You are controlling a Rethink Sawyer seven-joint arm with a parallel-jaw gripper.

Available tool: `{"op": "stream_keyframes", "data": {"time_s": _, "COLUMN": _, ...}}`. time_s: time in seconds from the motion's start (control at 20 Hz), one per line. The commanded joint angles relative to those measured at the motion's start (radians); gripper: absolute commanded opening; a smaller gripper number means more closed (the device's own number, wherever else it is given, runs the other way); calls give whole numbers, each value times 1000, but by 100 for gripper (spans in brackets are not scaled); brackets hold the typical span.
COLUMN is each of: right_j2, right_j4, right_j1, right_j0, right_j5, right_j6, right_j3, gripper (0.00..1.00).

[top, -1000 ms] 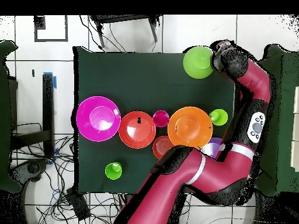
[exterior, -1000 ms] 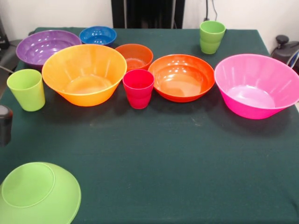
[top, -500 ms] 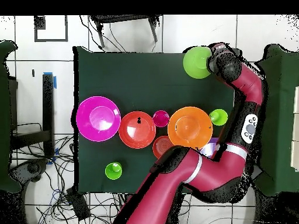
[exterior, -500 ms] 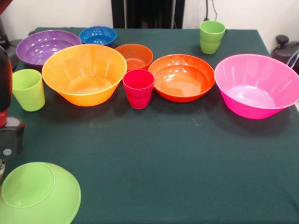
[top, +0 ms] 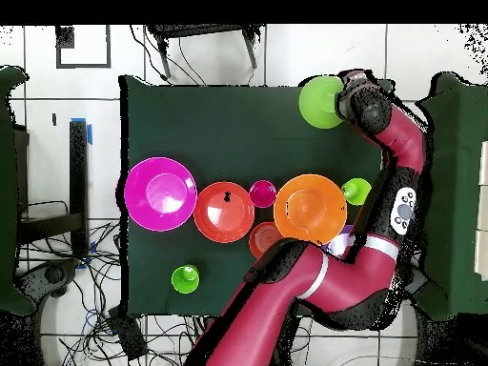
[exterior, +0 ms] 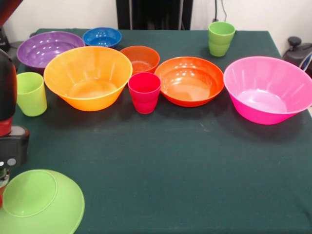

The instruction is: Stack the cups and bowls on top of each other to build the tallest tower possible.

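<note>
A: While the arm [top: 381, 181] reaches over the table's corner, where does the gripper [exterior: 6, 168] sit?

B: At the rim of the lime green bowl [exterior: 40, 202], which lies rim-down on the green table cloth [exterior: 195, 170] at the near left corner in the front view. The overhead view puts the wrist right at that bowl's edge. Only the black wrist block and a bit of metal below it show, so I cannot tell whether the fingers are spread, pressed together or pinching the rim.

A: Noted. Rest of the bowls?

B: All rim-up in a rough row across the table. Large pink bowl [exterior: 267, 90] at the right in the front view, medium orange bowl [exterior: 190, 80] beside it, large yellow-orange bowl [exterior: 87, 77] further left. Small dark orange bowl [exterior: 140, 58] sits behind, between the two orange ones. Purple bowl [exterior: 46, 48] and small blue bowl [exterior: 102, 36] at the far left.

A: Cups?

B: Red-pink cup [exterior: 144, 92] upright, just in front of the gap between the yellow-orange and medium orange bowls. One light green cup [exterior: 32, 93] upright left of the yellow-orange bowl, partly behind the arm. Second green cup [exterior: 221, 38] upright at the far right, well apart from the rest.

A: Anything stacked?

B: Nothing. Each piece stands alone on the cloth.
</note>
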Motion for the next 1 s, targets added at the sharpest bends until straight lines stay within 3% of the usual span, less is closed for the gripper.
{"op": "stream_keyframes", "data": {"time_s": 0.05, "right_j2": 128, "right_j4": -68, "right_j1": 37, "right_j0": 57, "right_j5": 18, "right_j6": -185, "right_j3": 63, "gripper": 100}}
{"op": "stream_keyframes", "data": {"time_s": 0.55, "right_j2": 179, "right_j4": -73, "right_j1": 33, "right_j0": 58, "right_j5": 56, "right_j6": -203, "right_j3": 81, "gripper": 100}}
{"op": "stream_keyframes", "data": {"time_s": 1.0, "right_j2": 190, "right_j4": -42, "right_j1": 22, "right_j0": 66, "right_j5": 227, "right_j6": -161, "right_j3": 115, "gripper": 100}}
